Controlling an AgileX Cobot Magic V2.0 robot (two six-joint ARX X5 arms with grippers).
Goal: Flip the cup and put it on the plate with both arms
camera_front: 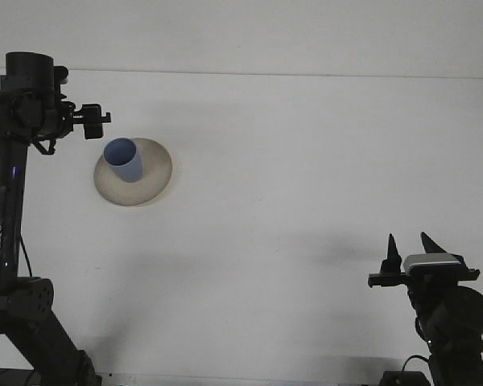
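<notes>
A blue cup (124, 160) stands mouth up on the beige plate (154, 178) at the left of the white table. My left gripper (93, 121) hangs up and to the left of the cup, apart from it and holding nothing; whether its fingers are open or shut does not show. At the lower right my right gripper (408, 248) points upward, open, with nothing between its fingers.
The left arm's black links (0, 209) run down the left edge of the view. The right arm's base (455, 322) fills the lower right corner. The table's far edge (306, 74) crosses the top.
</notes>
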